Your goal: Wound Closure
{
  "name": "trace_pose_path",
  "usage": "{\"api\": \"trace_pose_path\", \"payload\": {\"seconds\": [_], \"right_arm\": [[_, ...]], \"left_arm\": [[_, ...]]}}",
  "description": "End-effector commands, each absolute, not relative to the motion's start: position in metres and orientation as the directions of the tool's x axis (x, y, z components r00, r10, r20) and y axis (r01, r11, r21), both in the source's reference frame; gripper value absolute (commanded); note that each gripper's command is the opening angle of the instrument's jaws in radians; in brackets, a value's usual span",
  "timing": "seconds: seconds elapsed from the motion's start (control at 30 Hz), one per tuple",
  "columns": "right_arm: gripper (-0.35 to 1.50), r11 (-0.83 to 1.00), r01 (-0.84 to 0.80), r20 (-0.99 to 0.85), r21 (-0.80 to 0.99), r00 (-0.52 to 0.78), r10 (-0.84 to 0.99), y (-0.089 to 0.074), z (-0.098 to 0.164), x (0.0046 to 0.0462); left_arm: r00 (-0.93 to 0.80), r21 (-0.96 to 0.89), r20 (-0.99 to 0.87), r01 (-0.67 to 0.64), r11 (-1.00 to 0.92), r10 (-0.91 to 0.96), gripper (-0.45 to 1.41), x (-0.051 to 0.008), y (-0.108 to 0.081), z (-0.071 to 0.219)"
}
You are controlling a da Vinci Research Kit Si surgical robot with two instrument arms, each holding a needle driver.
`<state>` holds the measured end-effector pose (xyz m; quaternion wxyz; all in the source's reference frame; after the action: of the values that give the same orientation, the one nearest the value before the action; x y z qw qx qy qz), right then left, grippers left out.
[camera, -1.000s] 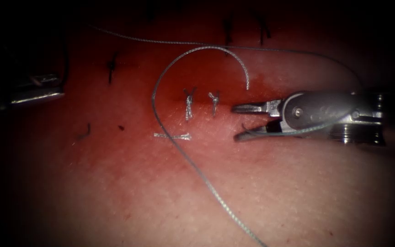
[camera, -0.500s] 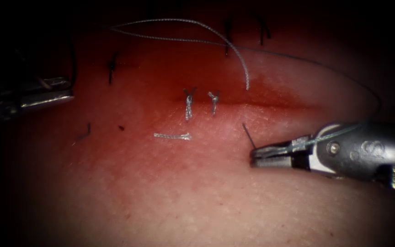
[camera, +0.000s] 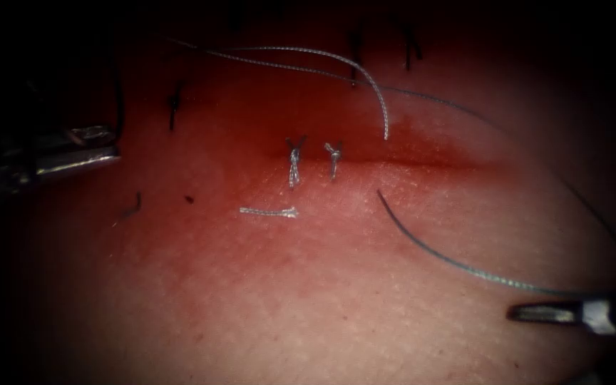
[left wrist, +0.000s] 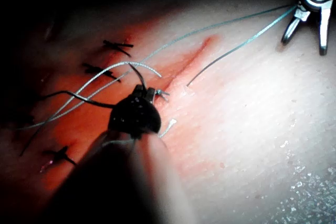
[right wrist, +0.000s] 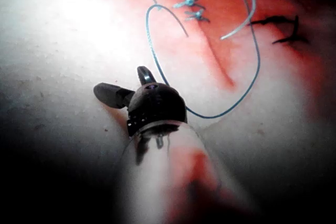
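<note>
Tissue (camera: 322,306): the cut (camera: 429,163) runs across the endoscope view. Its left end is closed and the stretch to the right is unstitched.

Left tool (camera: 112,152) is parked well left of the cut. Its fingers look closed on a dark curved piece, probably the needle (left wrist: 138,75), which is clear of the tissue. Can't tell where along its curve.

Right tool (camera: 518,312) sits low, well right of the cut. Its fingers (right wrist: 113,94) are spread and hold nothing I can see.

Thread (camera: 465,267) crosses the cut just right of the knots. One leg runs to the right tool's wrist, the other arcs up and left.

Two knots (camera: 294,162) are tied. A cut end of thread (camera: 269,212) lies loose below them.

Progress estimate: two stitches done, a third placed but untied, and the rest of the cut remains.
</note>
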<state>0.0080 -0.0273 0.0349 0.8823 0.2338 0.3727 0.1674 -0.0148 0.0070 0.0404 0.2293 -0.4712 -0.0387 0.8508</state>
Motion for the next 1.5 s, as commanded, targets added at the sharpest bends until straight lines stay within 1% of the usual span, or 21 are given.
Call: {"api": "trace_pose_path", "payload": {"seconds": [0.03, 0.13, 0.2, 0.27, 0.33, 0.37, 0.4, 0.47, 0.53, 0.57, 0.6, 0.7, 0.83, 0.97, 1.0, 1.03, 1.13, 1.23, 1.43, 1.47, 1.5], "right_arm": [[1.47, 0.838, -0.126, -0.575, 0.531, 0.673, 0.466, -0.027, 0.034, 0.0065], [1.48, 0.842, -0.147, -0.585, 0.519, 0.657, 0.475, -0.026, 0.032, 0.0043], [1.48, 0.856, -0.133, -0.602, 0.5, 0.657, 0.454, -0.026, 0.031, 0.0035], [1.48, 0.865, -0.114, -0.626, 0.489, 0.644, 0.44, -0.025, 0.03, 0.0033], [1.48, 0.868, -0.076, -0.674, 0.49, 0.599, 0.433, -0.024, 0.029, 0.0037], [1.45, 0.872, -0.059, -0.7, 0.487, 0.571, 0.429, -0.023, 0.029, 0.004], [1.26, 0.886, -0.006, -0.773, 0.463, 0.487, 0.407, -0.022, 0.028, 0.0049], [1.23, 0.907, -0.003, -0.818, 0.421, 0.43, 0.381, -0.019, 0.027, 0.006], [1.21, 0.923, -0.029, -0.864, 0.383, 0.342, 0.369, -0.013, 0.028, 0.0068], [1.15, 0.922, -0.047, -0.874, 0.384, 0.303, 0.379, -0.011, 0.028, 0.0069], [1.11, 0.925, -0.051, -0.88, 0.376, 0.293, 0.374, -0.01, 0.029, 0.007], [1.08, 0.934, -0.058, -0.887, 0.353, 0.298, 0.354, -0.007, 0.031, 0.0076], [1.05, 0.947, -0.047, -0.884, 0.319, 0.346, 0.315, -0.006, 0.036, 0.0093], [0.98, 0.959, 0.028, -0.897, 0.282, 0.363, 0.253, -0.008, 0.04, 0.012], [0.71, 0.959, 0.072, -0.901, 0.275, 0.366, 0.231, -0.01, 0.042, 0.0131], [0.66, 0.96, 0.094, -0.903, 0.263, 0.374, 0.21, -0.01, 0.042, 0.0138], [0.64, 0.96, 0.131, -0.905, 0.246, 0.385, 0.18, -0.012, 0.044, 0.0153], [0.63, 0.957, 0.188, -0.907, 0.219, 0.402, 0.128, -0.013, 0.045, 0.0178], [0.61, 0.955, 0.215, -0.893, 0.205, 0.44, 0.092, -0.014, 0.048, 0.0203], [0.58, 0.955, 0.219, -0.89, 0.202, 0.447, 0.086, -0.014, 0.048, 0.0207], [0.47, 0.955, 0.224, -0.886, 0.196, 0.458, 0.074, -0.014, 0.049, 0.0211]], "left_arm": [[-0.45, -0.281, -0.785, -0.354, -0.892, 0.426, -0.45, -0.0154, 0.007, 0.041], [-0.447, -0.277, -0.788, -0.354, -0.893, 0.422, -0.45, -0.0153, 0.008, 0.041], [-0.441, -0.272, -0.794, -0.358, -0.893, 0.419, -0.45, -0.0152, 0.008, 0.041], [-0.437, -0.268, -0.798, -0.36, -0.894, 0.415, -0.45, -0.0151, 0.008, 0.041], [-0.439, -0.262, -0.799, -0.359, -0.896, 0.41, -0.45, -0.0152, 0.008, 0.041], [-0.44, -0.262, -0.799, -0.36, -0.896, 0.41, -0.45, -0.0153, 0.008, 0.041], [-0.443, -0.255, -0.8, -0.36, -0.898, 0.405, -0.45, -0.0155, 0.008, 0.041], [-0.441, -0.255, -0.802, -0.359, -0.898, 0.403, -0.45, -0.0157, 0.008, 0.041], [-0.44, -0.254, -0.803, -0.358, -0.898, 0.403, -0.45, -0.0158, 0.008, 0.041], [-0.44, -0.254, -0.803, -0.358, -0.898, 0.403, -0.45, -0.0158, 0.007, 0.041], [-0.44, -0.254, -0.803, -0.358, -0.898, 0.402, -0.45, -0.0158, 0.007, 0.041], [-0.44, -0.254, -0.803, -0.358, -0.898, 0.403, -0.45, -0.0158, 0.008, 0.041], [-0.44, -0.25, -0.806, -0.355, -0.901, 0.397, -0.45, -0.0161, 0.007, 0.041], [-0.431, -0.238, -0.822, -0.334, -0.912, 0.372, -0.45, -0.0172, 0.007, 0.041], [-0.424, -0.236, -0.829, -0.324, -0.916, 0.364, -0.45, -0.0177, 0.007, 0.041], [-0.427, -0.233, -0.831, -0.316, -0.92, 0.357, -0.45, -0.018, 0.007, 0.041], [-0.437, -0.235, -0.827, -0.304, -0.923, 0.354, -0.45, -0.0183, 0.007, 0.042], [-0.438, -0.234, -0.827, -0.301, -0.924, 0.352, -0.45, -0.0184, 0.007, 0.042], [-0.44, -0.231, -0.827, -0.3, -0.925, 0.35, -0.45, -0.0186, 0.007, 0.042], [-0.442, -0.231, -0.826, -0.299, -0.926, 0.349, -0.45, -0.0186, 0.007, 0.043], [-0.442, -0.23, -0.826, -0.299, -0.926, 0.349, -0.45, -0.0187, 0.007, 0.043]]}}
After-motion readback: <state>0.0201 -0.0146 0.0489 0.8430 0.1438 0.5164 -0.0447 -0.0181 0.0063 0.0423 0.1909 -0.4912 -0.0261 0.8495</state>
